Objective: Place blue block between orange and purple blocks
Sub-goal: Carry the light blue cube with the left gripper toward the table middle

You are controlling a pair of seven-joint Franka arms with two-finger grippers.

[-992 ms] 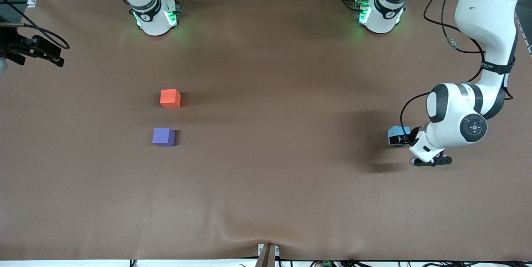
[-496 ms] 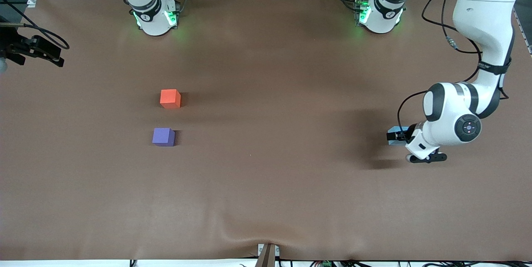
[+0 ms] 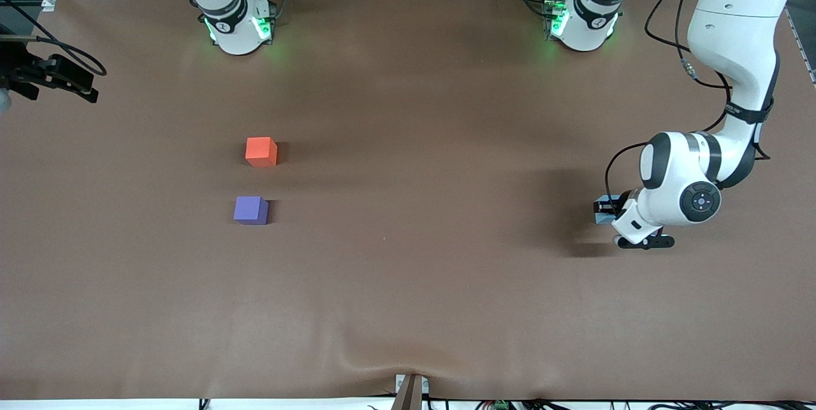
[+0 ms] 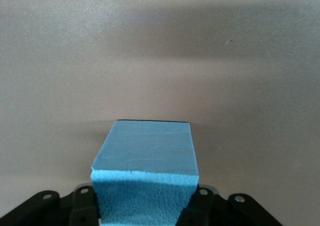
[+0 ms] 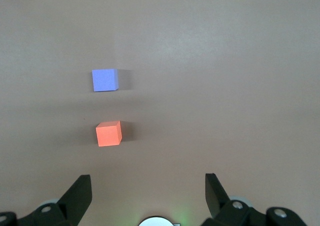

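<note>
Left end effector point(image 3: 605, 211): we see it low at the left arm's end of the counter, its fingers point(image 4: 85, 201) now pressed in on the two sides of the blue block point(image 4: 146, 173); a second ago they stood spread around it, so the grasp has only just been made.
Right end effector point(image 5: 148, 193): spread wide and holding nothing; this arm waits, looking down on the two target cubes.
Counter point(image 3: 408, 282): brown cover, carrying all three cubes.
Blue block: in the front view only a sliver shows beside the left wrist; we judge it pinched but not yet lifted, well apart from the other two.
Orange block point(image 3: 261, 151): toward the right arm's end, farther from the front camera than its neighbour.
Purple block point(image 3: 250, 210): just nearer to the front camera, with a bare gap between the pair.
Meaning for the task: pickup looks secured; we expect a lift, then a long carry to that gap.
</note>
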